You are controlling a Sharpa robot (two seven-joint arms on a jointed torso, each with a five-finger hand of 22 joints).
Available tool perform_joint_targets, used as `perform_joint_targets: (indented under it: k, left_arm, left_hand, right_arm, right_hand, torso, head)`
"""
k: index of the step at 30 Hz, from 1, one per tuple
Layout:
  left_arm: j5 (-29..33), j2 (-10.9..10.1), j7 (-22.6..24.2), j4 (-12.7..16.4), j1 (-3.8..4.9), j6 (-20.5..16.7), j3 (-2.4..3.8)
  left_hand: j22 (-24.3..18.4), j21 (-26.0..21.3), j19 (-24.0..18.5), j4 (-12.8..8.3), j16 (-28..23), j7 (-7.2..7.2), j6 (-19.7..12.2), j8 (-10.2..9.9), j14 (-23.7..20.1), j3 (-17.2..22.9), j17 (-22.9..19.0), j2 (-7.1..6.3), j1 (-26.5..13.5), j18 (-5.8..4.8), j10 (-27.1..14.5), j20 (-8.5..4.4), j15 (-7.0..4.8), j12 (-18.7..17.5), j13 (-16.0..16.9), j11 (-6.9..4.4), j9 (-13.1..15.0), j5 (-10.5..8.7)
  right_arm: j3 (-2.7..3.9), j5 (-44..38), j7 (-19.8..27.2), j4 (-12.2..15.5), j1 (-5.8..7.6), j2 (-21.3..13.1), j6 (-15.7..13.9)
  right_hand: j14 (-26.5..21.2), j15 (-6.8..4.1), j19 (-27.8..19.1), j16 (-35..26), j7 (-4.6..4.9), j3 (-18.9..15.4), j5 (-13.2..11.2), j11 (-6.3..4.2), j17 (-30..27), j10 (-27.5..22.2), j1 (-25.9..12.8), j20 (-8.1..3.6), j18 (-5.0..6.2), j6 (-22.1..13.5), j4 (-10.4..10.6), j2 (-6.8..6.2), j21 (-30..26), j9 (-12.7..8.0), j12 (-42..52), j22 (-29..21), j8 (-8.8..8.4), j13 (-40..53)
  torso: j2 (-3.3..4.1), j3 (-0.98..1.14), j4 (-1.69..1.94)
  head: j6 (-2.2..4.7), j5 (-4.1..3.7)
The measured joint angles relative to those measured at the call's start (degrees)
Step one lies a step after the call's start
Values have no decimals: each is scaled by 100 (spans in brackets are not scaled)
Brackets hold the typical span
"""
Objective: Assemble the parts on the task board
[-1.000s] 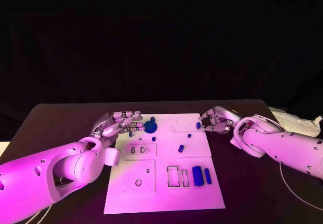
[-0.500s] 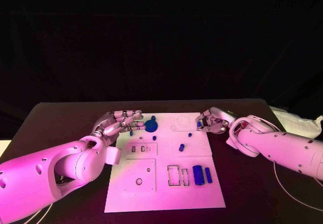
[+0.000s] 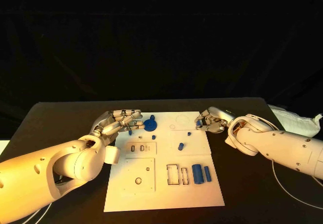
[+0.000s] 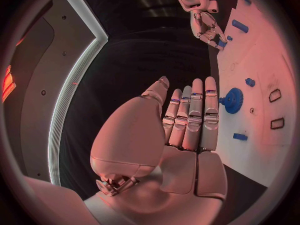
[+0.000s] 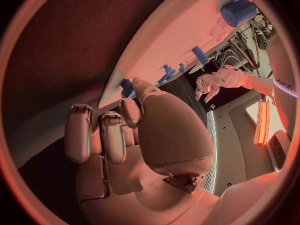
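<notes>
Plainly, no writing reads on the task board (image 3: pixel 161 186); whether either hand's fingers hold anything is unclear.

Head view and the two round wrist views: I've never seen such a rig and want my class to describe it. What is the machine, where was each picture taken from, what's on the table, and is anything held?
It is a robot with two white arms, each ending in a silver hand. The square picture looks down from its head; each round one comes from a camera behind one wrist. On the black table lies a white board with blue parts, among them a gear and a cylinder. The left hand is beside the gear and holds nothing. A small blue part is at the right hand fingertips; whether it is pinched I cannot tell.
</notes>
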Motion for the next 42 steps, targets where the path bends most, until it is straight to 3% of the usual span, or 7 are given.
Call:
perform_joint_targets:
  k: [7,19,25,32,38,42]
  left_arm:
    - [0,-3,-7,3,0,2,-1]
    - [0,-5,-14,2,-1,3,-1]
    - [0,-4,-17,-5,0,3,0]
    - [3,3,-19,-35,-1,4,-1]
    - [60,8,-20,-85,-1,4,-1]
    - [100,6,-20,-135,0,4,-1]
  left_hand:
    - [0,0,0,0,0,0,0,0,0,0,0,0,0,0,0,0,0,0,0,0,0,0]
    - [0,0,21,-15,-23,21,-21,0,21,15,8,0,0,0,0,21,21,-20,0,0,0,0]
    - [0,0,21,-15,-23,21,-21,0,21,16,8,0,0,0,0,21,20,-20,0,0,0,0]
    - [0,0,21,-15,-23,21,-21,0,20,15,7,0,0,0,0,21,21,-20,0,0,0,0]
    - [0,0,21,-15,-23,21,-21,-21,21,15,7,0,0,0,0,21,20,-20,0,0,0,0]
    - [0,0,21,-15,-22,21,-21,-21,21,15,7,0,0,0,0,21,20,-20,0,0,0,0]
  right_arm:
    - [14,-7,1,-24,11,19,28]
    - [16,-25,-66,54,13,6,-37]
    - [15,89,-228,518,50,-61,-129]
    - [21,228,-617,1147,205,51,-274]
    - [18,228,-1006,1461,242,362,-335]
    - [15,189,-1225,1719,189,548,-329]
  right_hand:
    - [-10,-75,11,0,-105,97,-275,-92,0,28,20,-55,1,263,-97,91,0,10,-1,10,91,23]
    - [10,-136,6,0,-95,151,-412,-161,-1,26,47,-116,1,278,-199,272,0,32,-11,4,213,19]
    - [-10,-157,-2,0,-95,175,-468,-198,4,-8,39,-124,1,278,-240,325,0,32,-183,-16,216,-115]
    - [-11,-157,-22,0,-95,167,-491,-221,3,-65,-28,-144,0,278,-247,392,0,31,-396,-36,217,-263]
    - [-11,-157,-22,0,-95,184,-503,-223,3,-105,-49,-144,0,278,-266,413,0,31,-492,-46,217,-330]
    - [-11,-157,-23,0,-95,204,-513,-212,3,-139,-49,-144,0,278,-286,413,0,31,-553,-47,215,-376]
  torso:
    - [0,3,2]
    - [2,9,3]
    - [-1,6,7]
    - [-5,-2,13]
    - [-5,-12,40]
    - [-4,-23,75]
  head:
    - [-14,-5]
    - [-28,-2]
    - [-21,1]
    - [-18,31]
    - [-36,80]
    - [-38,127]
